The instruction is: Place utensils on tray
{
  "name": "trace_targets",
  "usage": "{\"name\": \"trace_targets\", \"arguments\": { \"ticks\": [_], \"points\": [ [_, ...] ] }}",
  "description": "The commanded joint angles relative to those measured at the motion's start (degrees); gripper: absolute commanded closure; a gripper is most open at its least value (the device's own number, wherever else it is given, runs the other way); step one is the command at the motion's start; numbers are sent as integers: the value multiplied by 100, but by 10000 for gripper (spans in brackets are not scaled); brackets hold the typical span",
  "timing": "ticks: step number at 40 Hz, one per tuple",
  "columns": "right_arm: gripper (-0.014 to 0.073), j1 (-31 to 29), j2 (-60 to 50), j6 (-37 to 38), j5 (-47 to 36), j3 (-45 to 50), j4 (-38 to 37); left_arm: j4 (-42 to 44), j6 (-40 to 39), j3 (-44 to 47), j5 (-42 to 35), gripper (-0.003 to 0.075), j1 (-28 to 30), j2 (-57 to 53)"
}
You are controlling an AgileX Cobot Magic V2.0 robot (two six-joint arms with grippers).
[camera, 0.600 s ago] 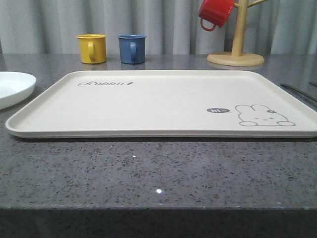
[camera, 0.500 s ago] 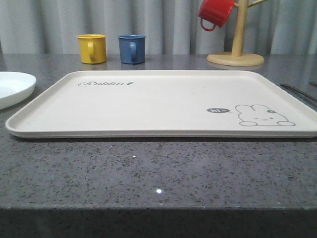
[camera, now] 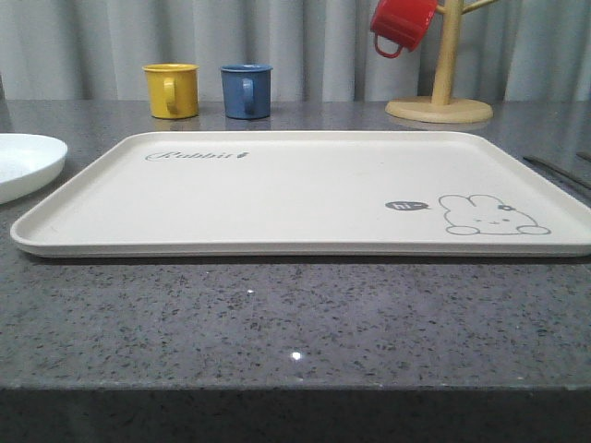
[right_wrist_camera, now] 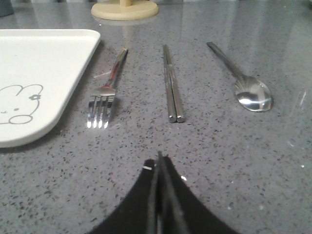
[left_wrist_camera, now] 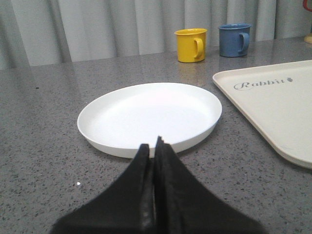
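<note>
On the grey counter the tray (camera: 305,189) lies bare, so nothing is placed yet and the job looks to be at its very start. The plate (left_wrist_camera: 148,117) sits just beside its left edge, with the left gripper (left_wrist_camera: 155,146) pinched closed right before the rim. Off the tray's right side the fork (right_wrist_camera: 106,95), chopsticks (right_wrist_camera: 171,85) and spoon (right_wrist_camera: 243,80) lie in a row, apart. The right gripper (right_wrist_camera: 159,161) is closed too, empty; it must spread its fingers before reaching for the chopsticks ahead
</note>
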Motion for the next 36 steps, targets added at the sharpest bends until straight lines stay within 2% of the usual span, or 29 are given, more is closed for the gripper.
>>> {"name": "trace_targets", "arguments": {
  "ticks": [1,36],
  "points": [
    [715,-32,-100,-35,-499,-24,-34,-58,-41,-17,-454,738,18,-135],
    [715,-32,-100,-35,-585,-24,-39,-58,-41,-17,-465,738,18,-135]
  ]
}}
